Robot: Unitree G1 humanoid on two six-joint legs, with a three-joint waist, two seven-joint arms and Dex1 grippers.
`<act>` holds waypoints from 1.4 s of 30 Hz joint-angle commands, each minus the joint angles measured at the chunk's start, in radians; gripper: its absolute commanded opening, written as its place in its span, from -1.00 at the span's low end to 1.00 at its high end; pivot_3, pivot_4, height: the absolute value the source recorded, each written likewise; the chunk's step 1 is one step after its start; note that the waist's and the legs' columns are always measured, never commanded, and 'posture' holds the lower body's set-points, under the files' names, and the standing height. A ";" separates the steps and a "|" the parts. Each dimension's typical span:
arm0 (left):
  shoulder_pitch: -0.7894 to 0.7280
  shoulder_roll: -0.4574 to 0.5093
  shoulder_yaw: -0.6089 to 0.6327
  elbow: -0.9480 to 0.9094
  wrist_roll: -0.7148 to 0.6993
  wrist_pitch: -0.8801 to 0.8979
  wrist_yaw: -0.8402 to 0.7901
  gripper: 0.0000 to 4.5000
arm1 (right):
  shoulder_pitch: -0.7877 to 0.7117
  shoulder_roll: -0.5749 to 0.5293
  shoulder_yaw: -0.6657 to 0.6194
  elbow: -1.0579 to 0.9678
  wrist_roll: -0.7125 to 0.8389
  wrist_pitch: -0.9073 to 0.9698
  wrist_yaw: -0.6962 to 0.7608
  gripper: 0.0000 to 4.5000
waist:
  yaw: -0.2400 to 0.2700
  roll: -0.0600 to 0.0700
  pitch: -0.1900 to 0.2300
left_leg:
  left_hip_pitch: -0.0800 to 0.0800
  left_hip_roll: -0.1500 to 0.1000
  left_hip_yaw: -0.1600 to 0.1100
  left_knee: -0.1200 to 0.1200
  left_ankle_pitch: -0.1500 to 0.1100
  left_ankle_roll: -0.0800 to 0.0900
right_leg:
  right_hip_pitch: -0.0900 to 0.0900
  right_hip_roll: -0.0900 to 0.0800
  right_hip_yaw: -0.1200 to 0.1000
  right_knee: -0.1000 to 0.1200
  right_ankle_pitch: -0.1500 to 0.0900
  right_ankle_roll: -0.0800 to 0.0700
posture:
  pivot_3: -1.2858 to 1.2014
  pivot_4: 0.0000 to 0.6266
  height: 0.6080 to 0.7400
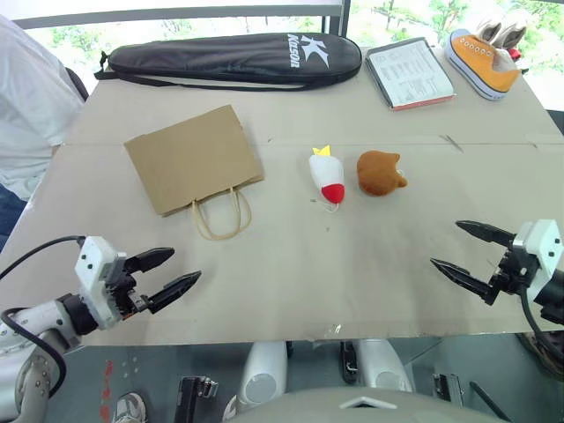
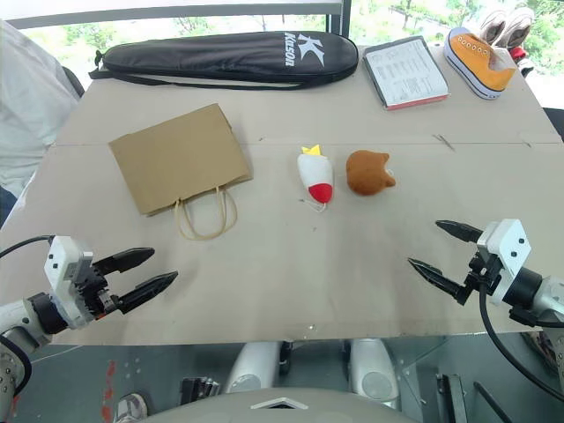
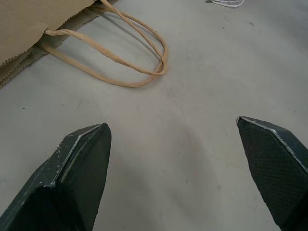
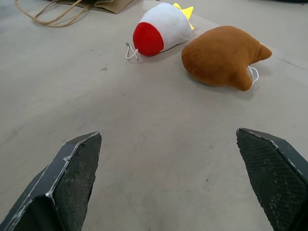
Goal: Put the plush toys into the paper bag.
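A brown paper bag (image 1: pixel 194 159) lies flat on the table left of centre, its loop handles (image 1: pixel 220 216) towards me. To its right lie two plush toys side by side: a white oval one (image 1: pixel 328 176) with a red end and yellow tuft, and a round brown eared one (image 1: pixel 380 173). My left gripper (image 1: pixel 181 270) hovers open near the table's front left, short of the bag handles (image 3: pixel 120 53). My right gripper (image 1: pixel 465 249) hovers open at the front right, pointing towards the toys (image 4: pixel 221 55), with nothing between its fingers.
Along the table's far edge lie a long black racket case (image 1: pixel 233 58), a clipboard with a printed sheet (image 1: pixel 409 74) and an orange sneaker (image 1: pixel 482 58). A person in a white top (image 1: pixel 26 106) stands at the left side. A seam crosses the table (image 1: pixel 493 141).
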 commanded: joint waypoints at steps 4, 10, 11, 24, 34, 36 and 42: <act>-0.181 0.050 -0.031 0.181 0.238 -0.375 0.027 1.00 | -0.028 0.031 0.035 -0.050 0.028 -0.029 -0.009 0.93 | 0.011 -0.001 0.000 | 0.000 0.000 0.003 0.001 0.000 0.000 | 0.000 0.000 -0.001 0.001 0.000 0.001 | 0.03 -0.52 1.00; -0.322 0.117 -0.106 0.450 0.478 -0.853 0.059 1.00 | -0.036 0.060 0.083 -0.090 0.011 -0.040 -0.042 0.93 | 0.019 -0.002 -0.001 | 0.001 0.003 0.011 0.001 -0.001 0.001 | -0.001 -0.001 0.004 -0.001 0.002 -0.002 | 0.03 -0.52 1.00; -0.352 0.124 -0.125 0.486 0.511 -0.915 0.077 1.00 | -0.034 0.064 0.090 -0.098 0.009 -0.040 -0.049 0.93 | 0.020 -0.002 -0.001 | 0.000 0.003 0.012 0.001 -0.002 0.003 | -0.001 -0.002 0.004 -0.001 0.002 -0.003 | 0.03 -0.52 1.00; -0.622 0.069 -0.360 0.661 0.561 -0.977 0.174 0.22 | -0.029 0.083 0.169 -0.239 -0.046 0.023 -0.221 1.00 | 0.016 -0.004 -0.002 | 0.001 0.003 0.013 0.002 -0.002 0.003 | -0.001 0.004 0.005 0.002 0.005 0.002 | 0.03 -0.52 1.00; -0.563 0.012 -0.278 0.242 -0.086 -0.091 0.158 -1.00 | -0.242 0.133 0.307 -0.161 -0.116 0.132 -0.379 0.05 | 0.015 -0.005 -0.003 | 0.001 0.004 0.010 0.008 -0.002 0.003 | 0.000 0.005 0.004 0.005 0.005 0.002 | 0.03 -0.52 1.00; -0.567 0.001 -0.256 0.147 -0.239 0.082 0.223 -1.00 | -0.346 0.173 0.411 -0.118 -0.151 0.139 -0.382 -0.29 | 0.011 -0.006 -0.003 | 0.001 0.004 0.010 0.008 -0.002 0.004 | 0.000 0.005 0.004 0.005 0.005 0.003 | 0.03 -0.52 1.00; -0.649 -0.057 -0.200 0.027 -0.506 0.339 0.430 -1.00 | -0.718 0.417 0.727 0.180 -0.278 0.089 -0.338 -0.97 | -0.009 -0.006 -0.003 | 0.001 0.004 0.007 0.009 -0.002 0.004 | 0.001 0.008 0.004 0.007 0.005 0.003 | 0.03 -0.52 1.00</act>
